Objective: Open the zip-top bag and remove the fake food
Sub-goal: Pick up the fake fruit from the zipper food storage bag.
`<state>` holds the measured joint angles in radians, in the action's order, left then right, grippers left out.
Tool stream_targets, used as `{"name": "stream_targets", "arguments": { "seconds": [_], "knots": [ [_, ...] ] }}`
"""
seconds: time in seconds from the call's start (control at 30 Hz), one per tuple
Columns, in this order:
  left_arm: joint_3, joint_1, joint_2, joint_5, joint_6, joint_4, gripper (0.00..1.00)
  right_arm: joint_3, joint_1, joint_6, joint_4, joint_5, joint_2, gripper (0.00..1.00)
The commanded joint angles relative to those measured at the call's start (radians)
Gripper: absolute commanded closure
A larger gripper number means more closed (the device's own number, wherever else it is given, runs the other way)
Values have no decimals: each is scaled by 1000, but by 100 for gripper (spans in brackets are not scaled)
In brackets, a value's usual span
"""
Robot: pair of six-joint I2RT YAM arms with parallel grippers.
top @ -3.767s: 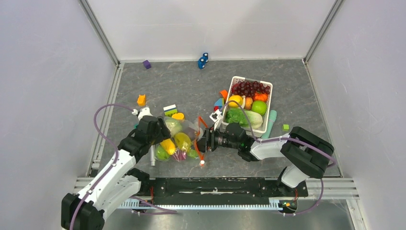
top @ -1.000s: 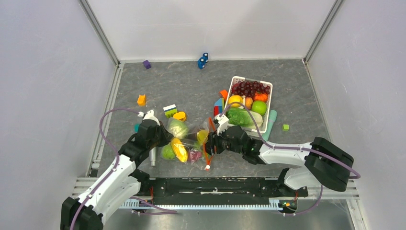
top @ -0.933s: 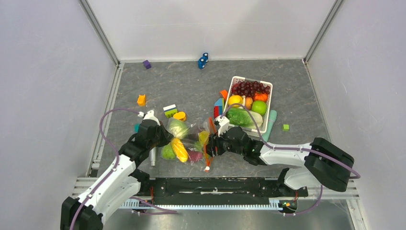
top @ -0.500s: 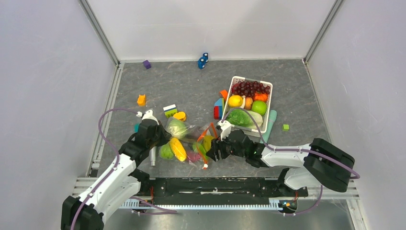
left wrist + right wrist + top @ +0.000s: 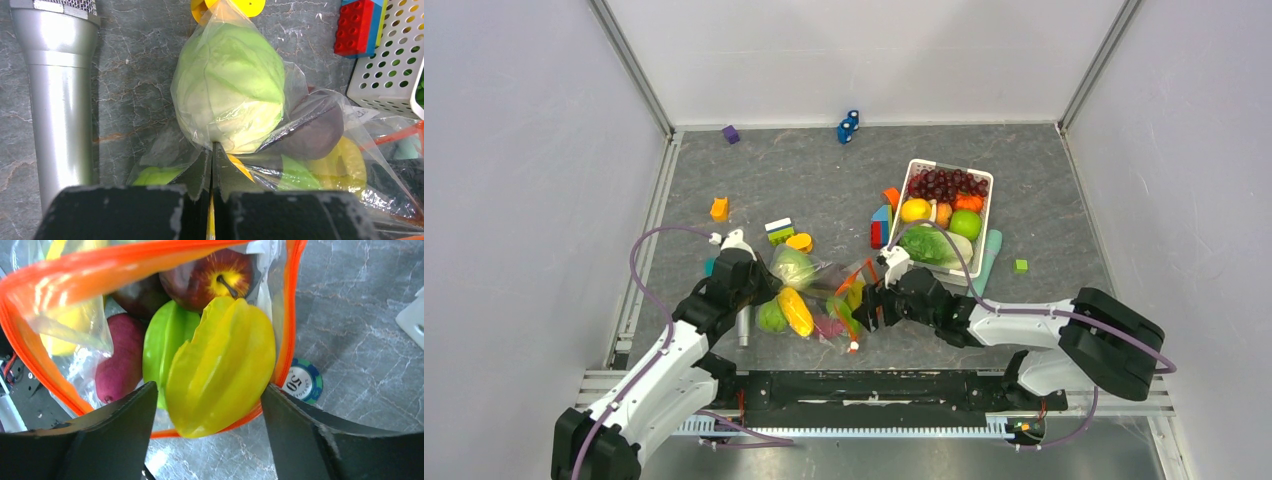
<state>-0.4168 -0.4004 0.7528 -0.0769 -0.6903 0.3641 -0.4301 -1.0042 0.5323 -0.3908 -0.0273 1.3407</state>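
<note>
Now, left hand (image 5: pixel 212 192) clamped on zip-top bag (image 5: pixel 292 87), right hand (image 5: pixel 207 392) apart at its open mouth

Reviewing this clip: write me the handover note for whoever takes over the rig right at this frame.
Left pincer: shut on the zip-top bag, at the end opposite its mouth, by the cabbage.
Right pincer: open, fingers either side of the yellow star fruit at the bag mouth, not closed on it.
Done: zipper open, mouth gaping.
Left to do: pull out the star fruit, apple, sweet potato, cabbage and the rest; all lie inside the bag.
</note>
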Motion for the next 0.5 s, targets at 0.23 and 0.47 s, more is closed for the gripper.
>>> {"name": "stream_targets", "arguments": {
  "seconds": [0.23, 0.47],
  "knots": [
    [22, 7, -1, 0, -2, -24, 98, -92, 7, 30, -25, -23, 30, 37],
    [24, 7, 5, -5, -9, -33, 98, -63, 7, 4, 46, -48, -81, 51]
  ]
}}
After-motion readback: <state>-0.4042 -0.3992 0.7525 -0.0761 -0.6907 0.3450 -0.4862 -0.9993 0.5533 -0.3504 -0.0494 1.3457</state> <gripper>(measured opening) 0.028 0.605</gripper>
